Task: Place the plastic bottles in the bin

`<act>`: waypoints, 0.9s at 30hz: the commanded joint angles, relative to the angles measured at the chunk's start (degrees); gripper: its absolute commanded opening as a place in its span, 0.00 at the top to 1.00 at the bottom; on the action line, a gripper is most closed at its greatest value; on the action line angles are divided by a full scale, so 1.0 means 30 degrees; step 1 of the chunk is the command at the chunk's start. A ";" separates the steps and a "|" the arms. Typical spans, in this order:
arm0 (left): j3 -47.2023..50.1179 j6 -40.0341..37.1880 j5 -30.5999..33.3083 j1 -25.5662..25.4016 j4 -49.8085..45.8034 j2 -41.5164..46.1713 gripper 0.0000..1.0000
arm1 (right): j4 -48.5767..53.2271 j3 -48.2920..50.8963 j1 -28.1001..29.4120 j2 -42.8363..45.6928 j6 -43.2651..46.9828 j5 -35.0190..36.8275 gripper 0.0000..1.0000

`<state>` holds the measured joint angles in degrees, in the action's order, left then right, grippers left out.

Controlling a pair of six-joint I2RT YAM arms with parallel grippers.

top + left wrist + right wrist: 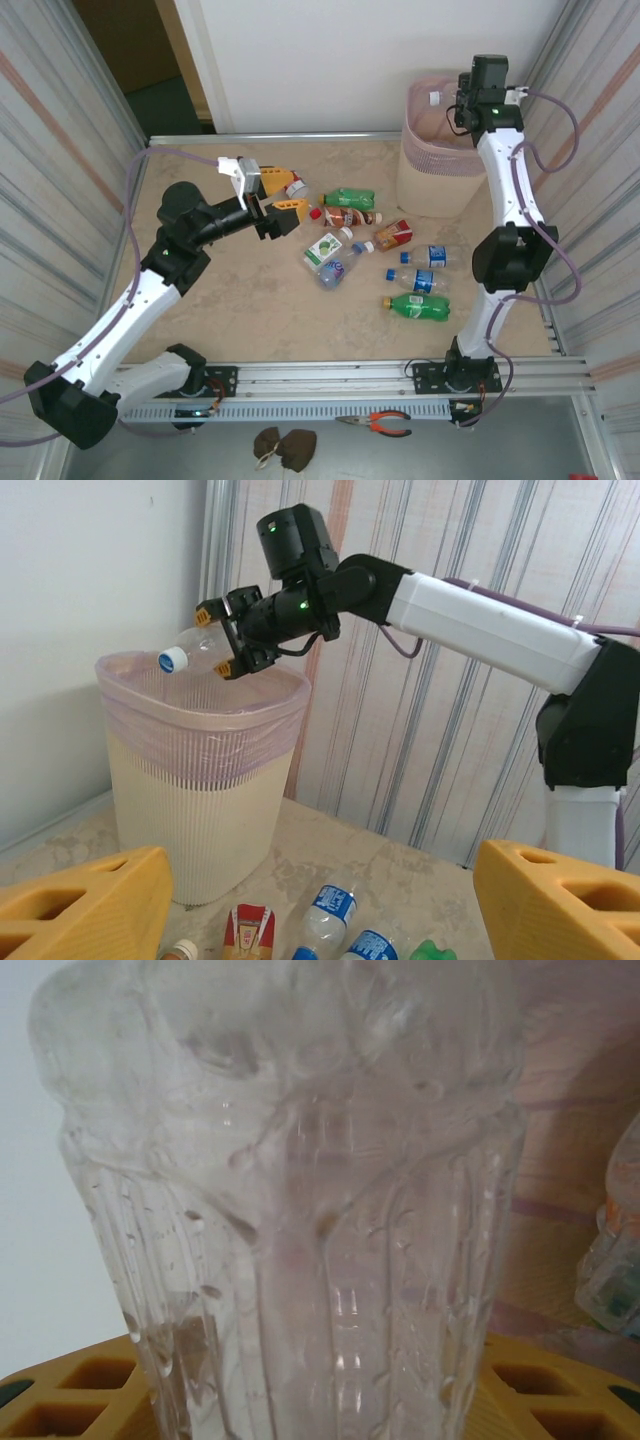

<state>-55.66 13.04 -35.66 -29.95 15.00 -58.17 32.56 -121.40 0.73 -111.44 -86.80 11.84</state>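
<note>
Clamping a clear bottle [195, 652] with a blue cap in the right gripper [236, 640], jaws partly closed around its body, cap end pointing away from the arm. Holding it roughly level just above the rim of the pale pink bin [190, 800], presumably so that a release drops it straight inside. Presenting the left gripper [292, 197] wide open and empty, hovering near the loose bottles [385, 250] lying on the table [250, 300], probably lining up for a next pick. Seeing little of the bin's interior: in the right wrist view, glimpsing past the held bottle a second bottle [615, 1240] cut off at the right edge. Failing to read most labels from above.
</note>
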 commanded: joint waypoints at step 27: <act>0.0733 0.1238 0.1405 0.0113 0.0770 0.0421 0.20 | 0.5081 -0.3988 -0.0243 -0.3681 -0.4685 -0.0102 0.18</act>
<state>-52.84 16.14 -32.71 -29.95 16.78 -58.17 42.65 -131.98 -0.01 -123.83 -98.26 10.15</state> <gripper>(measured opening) 0.799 0.817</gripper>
